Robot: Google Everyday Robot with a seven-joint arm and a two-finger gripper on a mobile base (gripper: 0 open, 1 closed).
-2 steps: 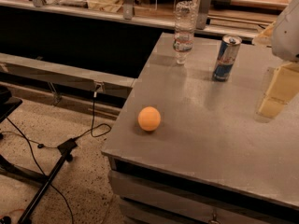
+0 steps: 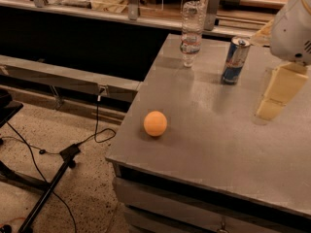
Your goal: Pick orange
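Orange (image 2: 155, 123) on grey table (image 2: 218, 144), near front-left corner, touching nothing else. Gripper (image 2: 270, 106) at right side of table, well apart from orange, to its right and slightly farther back. Open or closed: open. Blue-and-silver can (image 2: 235, 61) upright and clear bottle (image 2: 191, 33) upside down toward far edge.
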